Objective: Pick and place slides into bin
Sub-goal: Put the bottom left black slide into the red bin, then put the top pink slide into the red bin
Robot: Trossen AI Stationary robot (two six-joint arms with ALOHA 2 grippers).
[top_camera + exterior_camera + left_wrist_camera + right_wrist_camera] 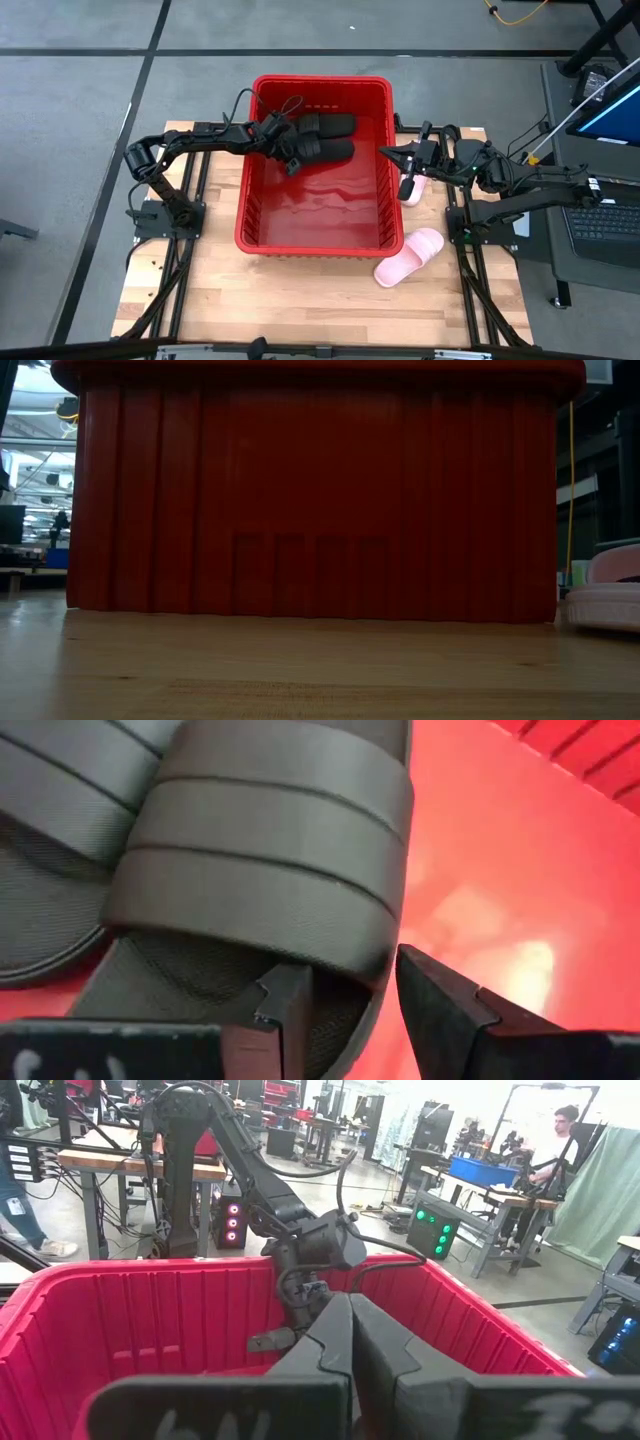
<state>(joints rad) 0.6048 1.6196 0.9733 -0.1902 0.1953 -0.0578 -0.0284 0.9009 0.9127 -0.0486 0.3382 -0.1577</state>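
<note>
Two black slides lie inside the bin (262, 215) at its far end, side by side, their long axes running across the tub. The nearer black slide (325, 150) has the left gripper (290, 160) at its left end; the farther black slide (330, 125) sits just beside it, touching or nearly so. In the left wrist view the fingers (285, 1010) straddle the sole edge of the nearer slide just below its ribbed strap, jaws parted around it rather than pinched tight (one finger over the footbed, the other outside the rim), and the heel end is cut off by the frame.

The right gripper (395, 155) hovers at the bin's right rim, its fingers pressed together on nothing. Directly under that arm a pink slide (412, 188) lies on the table (300, 310) against the bin's right wall, mostly hidden, so its heading is hard to read; it seems to run front to back. A second pink slide (410, 256) lies off the bin's near right corner, angled diagonally. The low view shows only the bin's ribbed wall and a sliver of that pink slide.
</note>
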